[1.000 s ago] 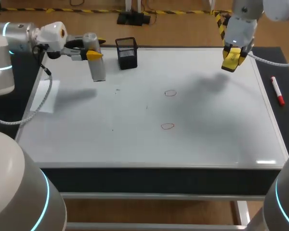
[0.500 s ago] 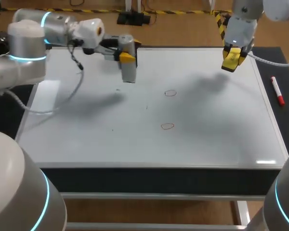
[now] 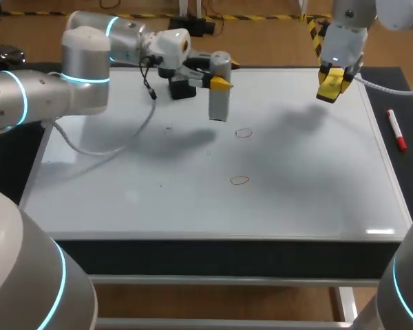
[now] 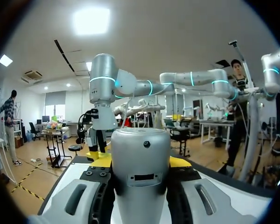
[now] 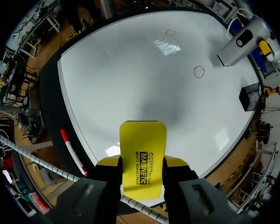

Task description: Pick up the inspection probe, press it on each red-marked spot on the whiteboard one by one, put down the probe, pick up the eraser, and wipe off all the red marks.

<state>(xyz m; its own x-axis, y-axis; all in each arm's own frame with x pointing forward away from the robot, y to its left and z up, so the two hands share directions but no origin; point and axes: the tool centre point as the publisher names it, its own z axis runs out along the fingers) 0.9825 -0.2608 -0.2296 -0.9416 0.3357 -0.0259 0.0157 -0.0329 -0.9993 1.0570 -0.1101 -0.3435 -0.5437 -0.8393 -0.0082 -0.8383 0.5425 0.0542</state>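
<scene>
While the probe hangs upright in your left gripper, both yellow-tipped fingers press on its upper part from two sides. Its grey body runs down below them toward the whiteboard. Its lower end sits near the farther red mark, a little to the left arm's side of it. It does not touch the board, and its shadow lies apart from it. The nearer red mark lies further from those fingers, toward the robot. Just behind the left wrist stands a black mesh holder, partly hidden by the arm.

Your right gripper is clamped on the yellow eraser, one finger on each long edge, and the eraser sticks out ahead of the fingertips. It hangs above the board's far right corner, well apart from both marks. A red marker lies off the board, beside the right fingers.
</scene>
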